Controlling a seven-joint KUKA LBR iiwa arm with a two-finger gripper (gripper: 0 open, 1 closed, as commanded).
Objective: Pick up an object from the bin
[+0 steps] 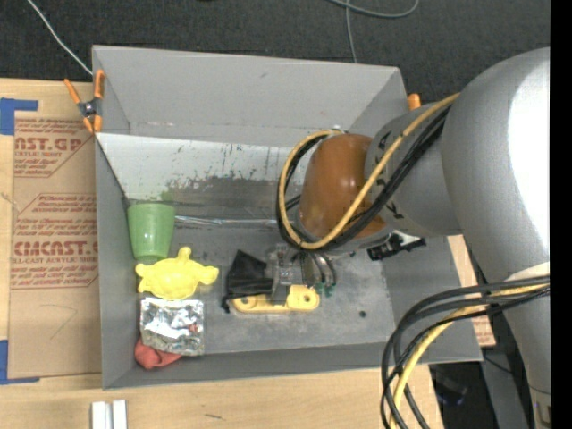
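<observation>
The arm (500, 177) loomed nearest you, its tool (302, 275) low in the middle of the bin (241, 88), just over a flat yellow piece (259, 306) beside a black lump (243, 275). You could not tell whether the tool was clenched or released. To grasp cleanly, you probably needed to centre across the yellow piece's narrow width, clear of the lump.

The arm (500, 168) was a thick, rounded shell of pale silver-grey. Just above the jaws sat a glossy orange-brown cover (335, 190), domed like a helmet. Yellow and black cables (284, 195) looped round the cover. A second bundle (420, 320) of the same colours hung at the lower right. A small black block (393, 246) sat beside the cover.
</observation>
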